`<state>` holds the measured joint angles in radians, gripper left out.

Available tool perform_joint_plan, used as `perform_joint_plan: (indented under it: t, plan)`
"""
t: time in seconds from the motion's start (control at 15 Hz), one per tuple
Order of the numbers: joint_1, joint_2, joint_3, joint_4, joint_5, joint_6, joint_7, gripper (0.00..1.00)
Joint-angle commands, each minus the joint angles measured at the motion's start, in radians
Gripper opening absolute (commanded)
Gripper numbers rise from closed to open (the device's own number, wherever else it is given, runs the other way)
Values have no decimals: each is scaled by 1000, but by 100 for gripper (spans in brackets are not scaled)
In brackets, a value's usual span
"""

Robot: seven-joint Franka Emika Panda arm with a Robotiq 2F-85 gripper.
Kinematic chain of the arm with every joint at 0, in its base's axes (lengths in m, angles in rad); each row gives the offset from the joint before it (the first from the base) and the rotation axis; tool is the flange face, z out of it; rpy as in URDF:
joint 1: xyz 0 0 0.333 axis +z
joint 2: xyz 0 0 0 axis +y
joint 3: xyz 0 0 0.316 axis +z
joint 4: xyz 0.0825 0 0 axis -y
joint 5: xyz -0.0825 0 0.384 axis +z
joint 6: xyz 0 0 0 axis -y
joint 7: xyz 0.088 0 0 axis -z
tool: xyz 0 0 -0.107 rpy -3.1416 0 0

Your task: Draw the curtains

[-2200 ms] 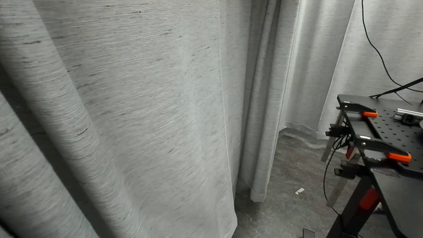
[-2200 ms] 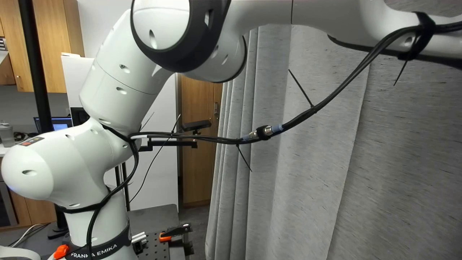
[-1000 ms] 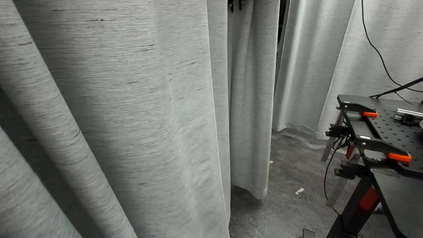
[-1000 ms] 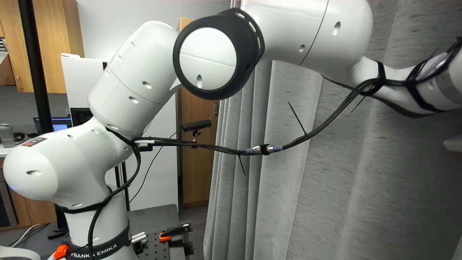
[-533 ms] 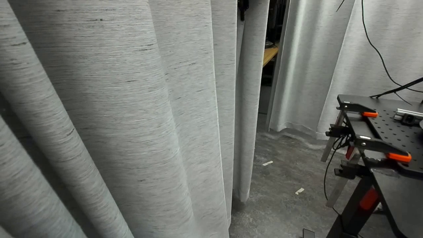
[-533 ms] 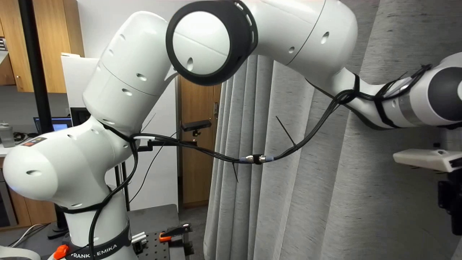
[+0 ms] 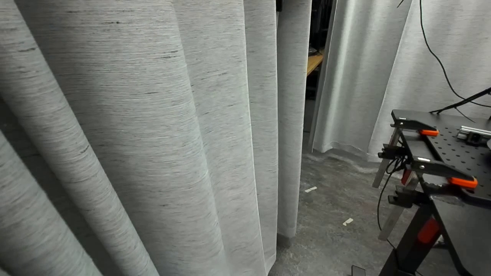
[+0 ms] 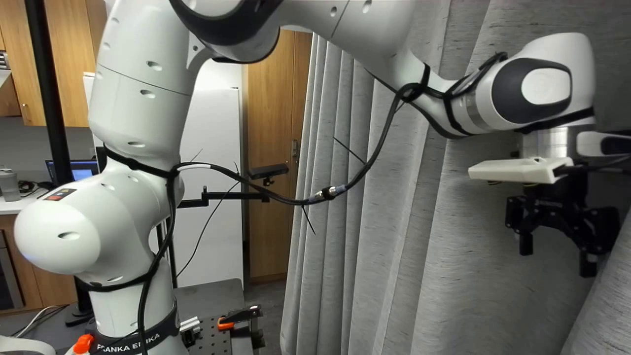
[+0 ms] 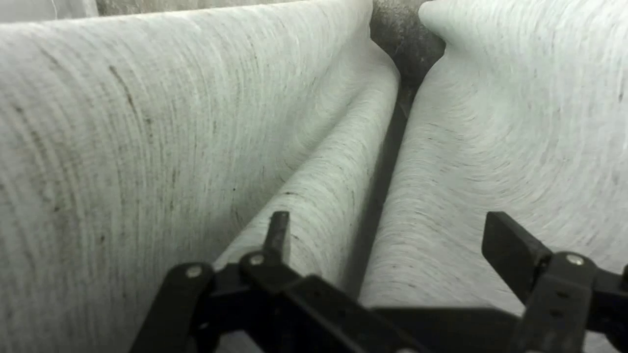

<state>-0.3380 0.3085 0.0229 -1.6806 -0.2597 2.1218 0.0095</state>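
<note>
Curtains (image 7: 161,134) of light grey woven fabric fill the left and middle in an exterior view, hanging in deep vertical folds, with a gap between them and the paler drapes (image 7: 356,73) further back; through it shows a strip of wooden surface (image 7: 314,62). Two pale scraps (image 7: 348,221) lie on the mottled floor (image 7: 330,176). At right, a black perforated tabletop (image 7: 456,153) carries two clamps (image 7: 441,168) with orange tips on its edge, and black cables (image 7: 466,101) trail over its far side. In an exterior view the white arm (image 8: 143,103) and its hanging cable (image 8: 364,170) cross in front of the curtains, hiding part of them; the gripper (image 8: 557,256) is released, its jaws wide apart before the fabric. Behind the arm are a black pole (image 8: 48,88), a wooden cabinet (image 8: 74,59), a tall wooden door (image 8: 271,231) and a white panel (image 8: 222,246). Lettering on the dark base band (image 8: 168,325) reads FRANKA E-IKA, a strapped cable (image 8: 142,315) hiding one letter; the coloured label (image 8: 60,194) on the shoulder is too small to read. In the wrist view the curtains bulge in folds divided by a dark slit, the spread fingers (image 9: 512,250) lying in front of cloth on either side; whether they touch it I cannot tell.
</note>
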Motion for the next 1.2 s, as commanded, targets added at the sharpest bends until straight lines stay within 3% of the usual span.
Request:
perform_joint_plan:
  t: [0.0,0.33,0.67,0.93,1.0,1.13]
  plan:
    - [87,-220,-38,-243,62,43,-111,100]
    - [190,-457,-32,-481,64,23,-155,100]
    - [256,-604,-27,-624,45,20,-129,100]
    - [267,-653,-23,-673,28,13,-107,100]
    - [265,-601,-28,-615,33,-1,-117,100]
    - [265,-607,-30,-618,33,-1,-117,100]
